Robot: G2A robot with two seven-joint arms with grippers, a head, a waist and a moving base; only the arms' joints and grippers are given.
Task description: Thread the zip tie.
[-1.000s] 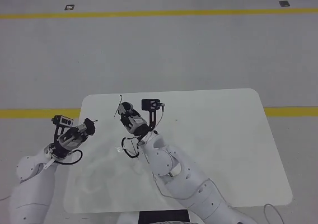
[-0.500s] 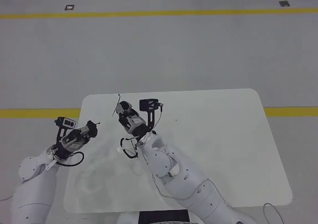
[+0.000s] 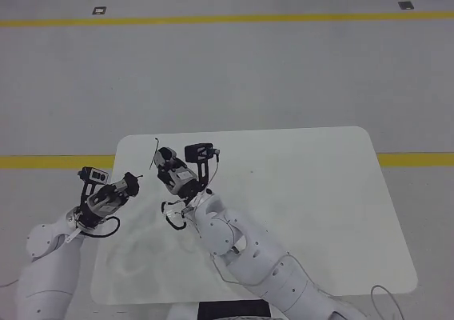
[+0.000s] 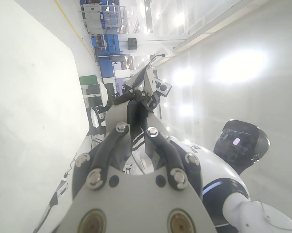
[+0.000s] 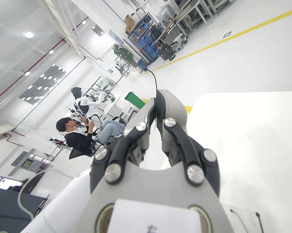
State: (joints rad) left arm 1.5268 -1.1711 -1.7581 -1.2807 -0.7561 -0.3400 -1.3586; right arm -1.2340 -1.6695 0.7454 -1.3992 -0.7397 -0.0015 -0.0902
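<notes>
The zip tie (image 5: 155,81) stands up from your right gripper (image 5: 157,103), jaws clenched on its strap, above the far left corner of the worktop (image 3: 307,208). Its free end is raised, apparently to present it for threading. At the left edge, your left gripper (image 3: 133,181) points toward it, jaws pressed together; whether they pinch anything cannot be told.

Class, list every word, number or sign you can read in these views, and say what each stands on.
Nothing reads for certain.
White label at the base of the right gripper: its mark is cut off at the picture's edge.
Wall sign in the hall behind: too small and blurred to read.
</notes>
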